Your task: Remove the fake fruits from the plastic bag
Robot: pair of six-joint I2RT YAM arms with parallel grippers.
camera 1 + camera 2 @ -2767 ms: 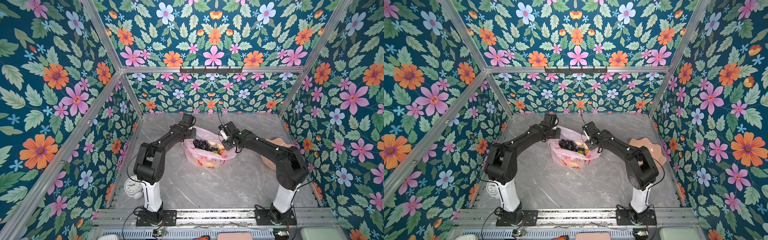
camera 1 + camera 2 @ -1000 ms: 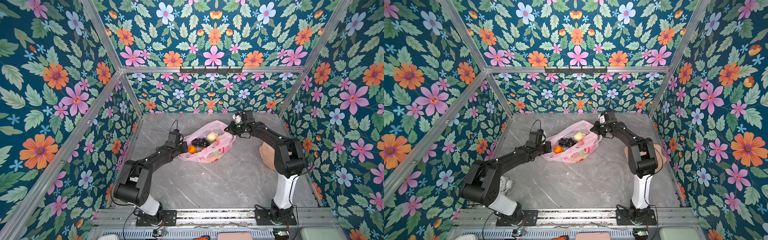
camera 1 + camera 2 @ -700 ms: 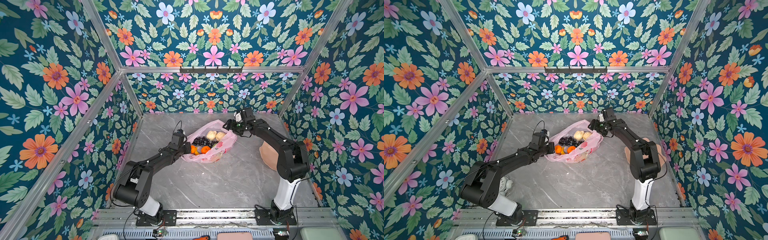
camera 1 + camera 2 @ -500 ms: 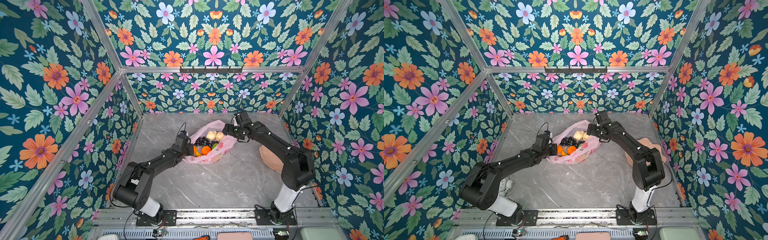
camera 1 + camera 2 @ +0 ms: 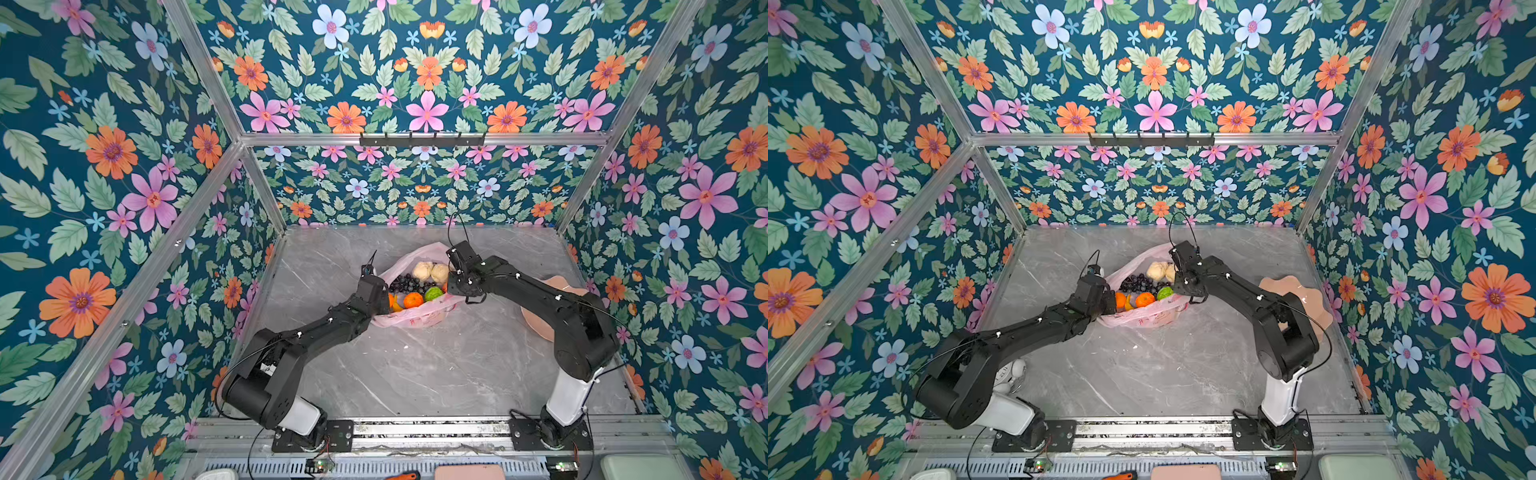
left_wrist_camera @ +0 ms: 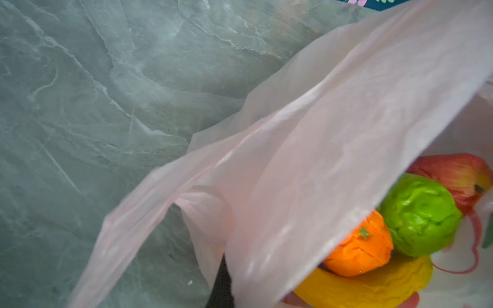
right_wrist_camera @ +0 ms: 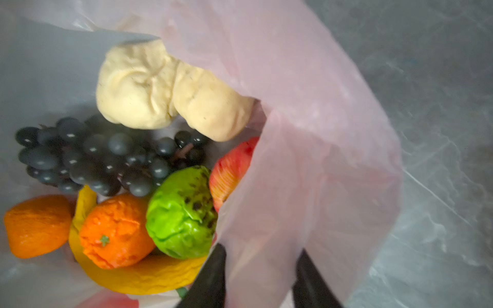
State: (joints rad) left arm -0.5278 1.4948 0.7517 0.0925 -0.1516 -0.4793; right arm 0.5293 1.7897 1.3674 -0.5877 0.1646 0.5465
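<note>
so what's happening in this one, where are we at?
Both arms are at the plastic bag mid-table. The left gripper is shut on the bag's edge on its side. The right gripper straddles the opposite edge, film between its fingers; whether it's clamped is unclear. The mouth is spread open and all the fruit is inside: grapes, two beige pieces, green fruit, apple, oranges, banana. Nothing is out yet.

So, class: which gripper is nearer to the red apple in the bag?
Right. The right gripper straddles the plastic bag wall right beside the red apple; the left gripper pinches the bag's opposite edge, past the orange.
</note>
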